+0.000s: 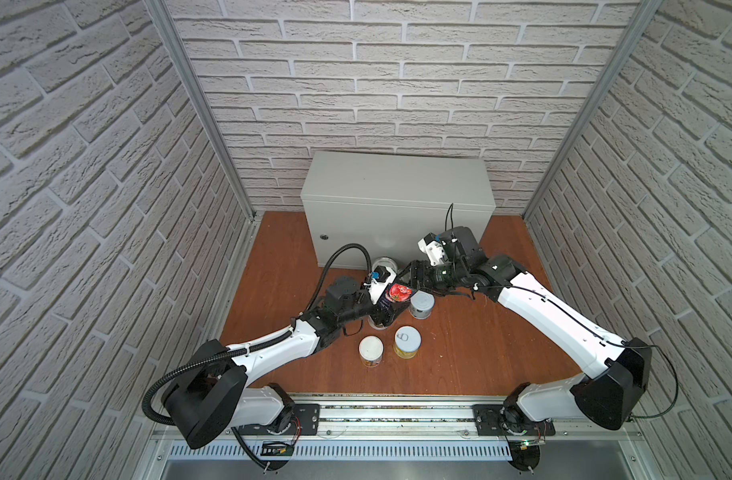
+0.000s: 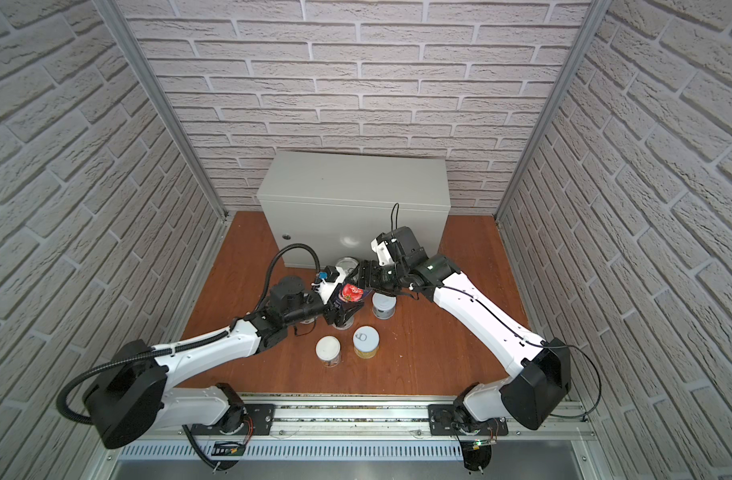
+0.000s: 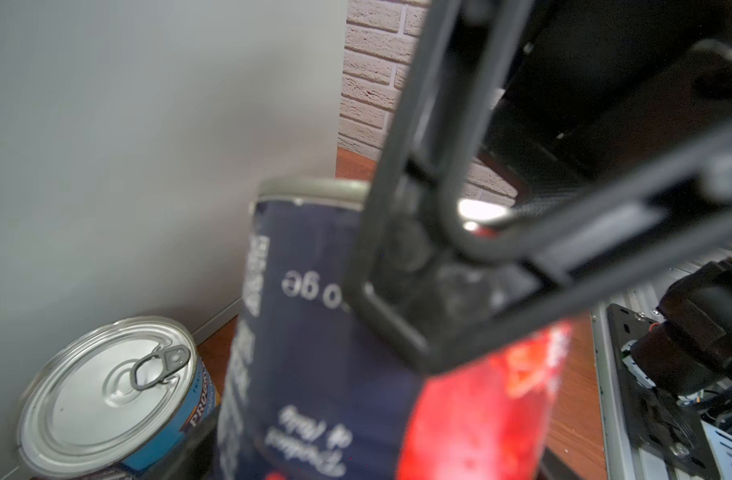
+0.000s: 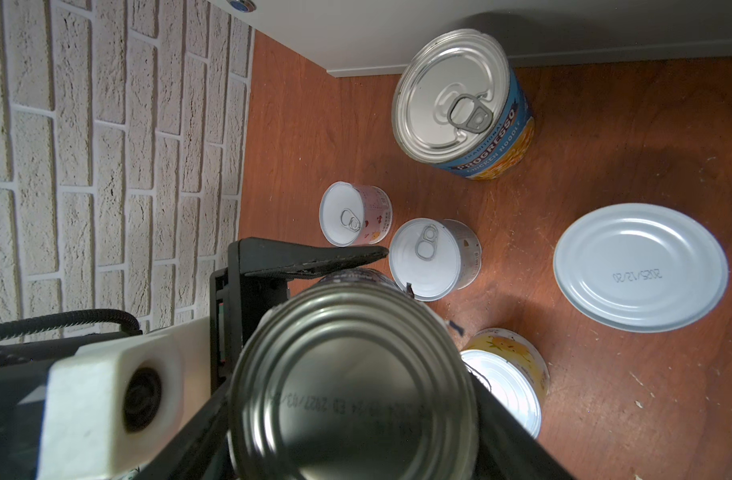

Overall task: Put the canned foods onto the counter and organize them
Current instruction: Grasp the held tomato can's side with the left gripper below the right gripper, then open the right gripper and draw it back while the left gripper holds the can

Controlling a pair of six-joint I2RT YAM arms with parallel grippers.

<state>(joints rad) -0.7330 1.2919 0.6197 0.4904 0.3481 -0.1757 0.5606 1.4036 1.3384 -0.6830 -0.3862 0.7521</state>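
Observation:
The tall red-tomato can (image 1: 399, 292) (image 2: 353, 293) hangs tilted above the wooden floor with my right gripper (image 1: 410, 282) (image 2: 364, 278) shut on it. Its ribbed silver end (image 4: 347, 386) fills the lower middle of the right wrist view. My left gripper (image 1: 387, 309) (image 2: 341, 309) has its jaws around the same can (image 3: 322, 353); one left finger (image 4: 306, 257) lies close against its side, and contact is unclear. The blue Progresso can (image 1: 385, 266) (image 3: 106, 395) (image 4: 455, 99) stands on the floor against the grey counter (image 1: 397, 178) (image 2: 356, 178), whose top is bare.
On the floor stand a white-topped can (image 1: 421, 303) (image 4: 640, 266), a yellow can (image 1: 407, 340) and a white-lidded can (image 1: 371, 351). Two small white cans (image 4: 347, 214) (image 4: 426, 257) stand under my left arm. Both arms cross over the floor's middle.

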